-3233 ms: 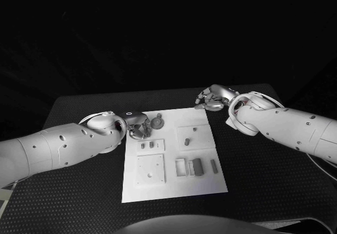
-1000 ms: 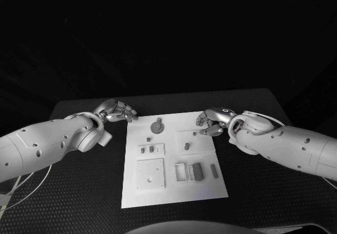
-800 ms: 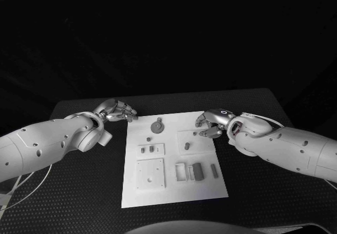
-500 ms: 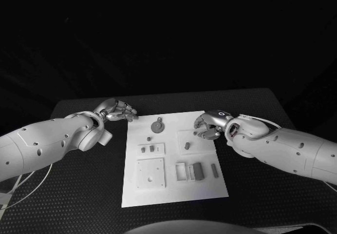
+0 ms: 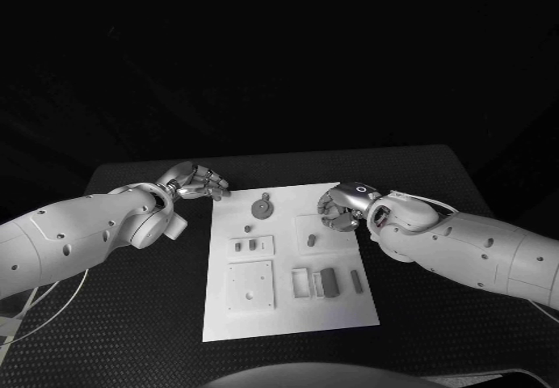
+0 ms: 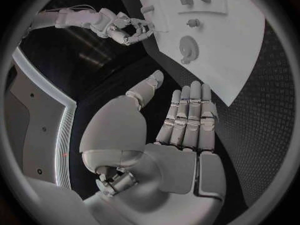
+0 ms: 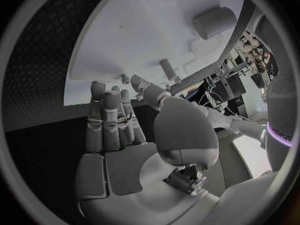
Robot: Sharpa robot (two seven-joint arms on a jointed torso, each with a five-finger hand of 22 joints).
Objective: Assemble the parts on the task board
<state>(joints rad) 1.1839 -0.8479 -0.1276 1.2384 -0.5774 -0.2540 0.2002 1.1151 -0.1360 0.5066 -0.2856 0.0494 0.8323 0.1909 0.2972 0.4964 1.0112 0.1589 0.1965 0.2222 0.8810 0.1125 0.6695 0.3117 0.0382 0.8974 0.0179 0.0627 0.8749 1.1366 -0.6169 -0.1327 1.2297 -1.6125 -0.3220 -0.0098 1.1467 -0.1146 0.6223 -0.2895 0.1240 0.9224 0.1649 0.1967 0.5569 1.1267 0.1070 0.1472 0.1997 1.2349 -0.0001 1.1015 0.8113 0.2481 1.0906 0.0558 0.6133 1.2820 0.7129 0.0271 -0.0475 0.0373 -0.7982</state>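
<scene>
The right hand [image 5: 342, 206] hid part of the task board [image 5: 292, 311] — the small parts [image 5: 327, 280] looked too tiny to tell apart.

A black bench [image 5: 140, 319] with a bumpy, dotted top stands in a very dark room. Behind it everything is black. Past its edge, some cluttered shelves or stands [image 7: 250, 52] sit in bright light.

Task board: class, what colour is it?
White; the task board shows best in the head view.
</scene>
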